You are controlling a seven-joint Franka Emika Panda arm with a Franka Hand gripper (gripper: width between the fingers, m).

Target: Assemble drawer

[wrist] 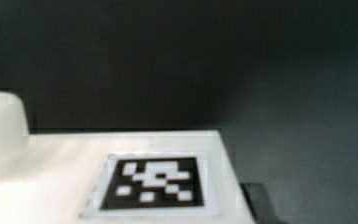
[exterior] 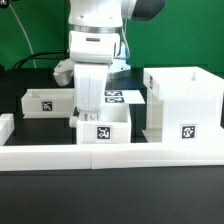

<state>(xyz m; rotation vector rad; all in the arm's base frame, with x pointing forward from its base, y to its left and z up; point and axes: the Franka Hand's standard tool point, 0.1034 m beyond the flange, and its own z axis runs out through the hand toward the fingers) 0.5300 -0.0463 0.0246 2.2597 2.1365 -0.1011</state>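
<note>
The tall open-topped box housing stands at the exterior view's right, with a tag on its front. One shallow tray lies at the left. A second tray sits in the middle, just behind the border wall. My gripper reaches down at this middle tray's left rear; its fingertips are hidden there. The wrist view shows a close, blurred white drawer part bearing a tag, with one dark finger beside its edge. The other finger is hidden.
The low white border wall runs along the front, with a stub at the left. The marker board lies behind the middle tray. A green backdrop and cables stand behind.
</note>
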